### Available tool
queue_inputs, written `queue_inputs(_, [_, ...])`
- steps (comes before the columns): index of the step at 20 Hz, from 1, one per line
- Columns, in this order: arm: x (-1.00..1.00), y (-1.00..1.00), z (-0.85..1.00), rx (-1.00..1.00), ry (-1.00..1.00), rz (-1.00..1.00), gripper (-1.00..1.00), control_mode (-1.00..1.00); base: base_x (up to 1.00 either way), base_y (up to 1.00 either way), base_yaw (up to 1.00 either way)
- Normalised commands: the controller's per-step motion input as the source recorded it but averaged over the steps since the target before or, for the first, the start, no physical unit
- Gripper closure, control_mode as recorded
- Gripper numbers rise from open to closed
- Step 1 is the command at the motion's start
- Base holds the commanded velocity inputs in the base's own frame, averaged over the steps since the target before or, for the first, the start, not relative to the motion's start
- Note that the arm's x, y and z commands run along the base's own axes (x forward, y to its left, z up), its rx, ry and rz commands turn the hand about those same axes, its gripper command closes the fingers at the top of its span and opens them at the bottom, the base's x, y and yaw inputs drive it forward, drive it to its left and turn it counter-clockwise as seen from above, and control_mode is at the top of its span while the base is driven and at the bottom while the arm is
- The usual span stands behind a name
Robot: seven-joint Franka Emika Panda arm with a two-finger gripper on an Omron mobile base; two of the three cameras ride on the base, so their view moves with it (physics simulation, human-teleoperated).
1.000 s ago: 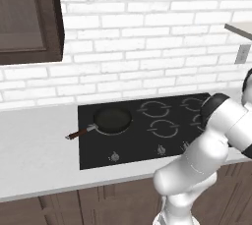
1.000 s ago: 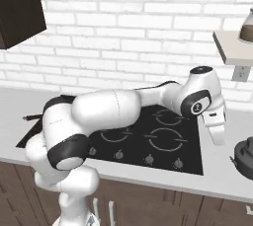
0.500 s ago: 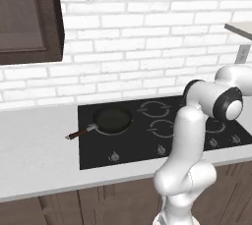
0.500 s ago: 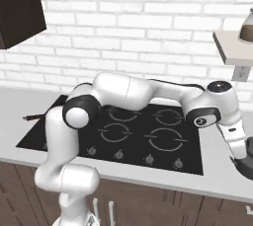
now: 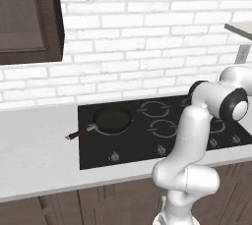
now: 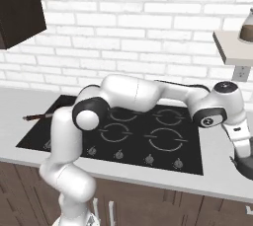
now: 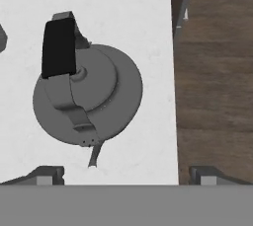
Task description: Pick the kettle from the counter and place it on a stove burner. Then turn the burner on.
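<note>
The grey kettle stands upright on the pale counter, seen from straight above, its black handle arching over the lid. My gripper hovers above it, open, its fingertips spread wide and nothing between them; the kettle lies off toward the left fingertip. In the right base view the kettle is a dark shape at the right edge, under my hand, right of the black stove. The stove has white ring marks and small knobs along its front.
A dark frying pan with a brown handle sits on the stove's rear left burner. The counter's front edge runs close beside the kettle, with wood floor beyond. A wall shelf carrying a jar hangs above the kettle's spot.
My arm has swung right, off the stove, and stretched out over the counter beside it. The hand now hangs over the kettle.
</note>
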Motion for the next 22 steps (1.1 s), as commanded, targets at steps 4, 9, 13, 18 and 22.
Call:
queue_inputs(4, [0.31, -0.27, 0.06, 0.05, 0.02, 0.05, -1.0, -1.0, 0.0, 0.0, 0.0])
queue_inputs(9, [0.4, -0.41, 0.0, 0.05, 0.09, 0.09, -1.0, -1.0, 0.0, 0.0, 0.0])
queue_inputs(13, [0.32, -0.59, 0.0, 0.04, 0.04, 0.04, -1.0, -1.0, 0.0, 0.0, 0.0])
queue_inputs(18, [0.25, -0.33, -0.08, 0.0, 0.03, 0.01, -1.0, -1.0, 0.0, 0.0, 0.0])
queue_inputs(22, [0.41, -0.05, -0.16, 0.0, 0.02, 0.0, -1.0, -1.0, 0.0, 0.0, 0.0])
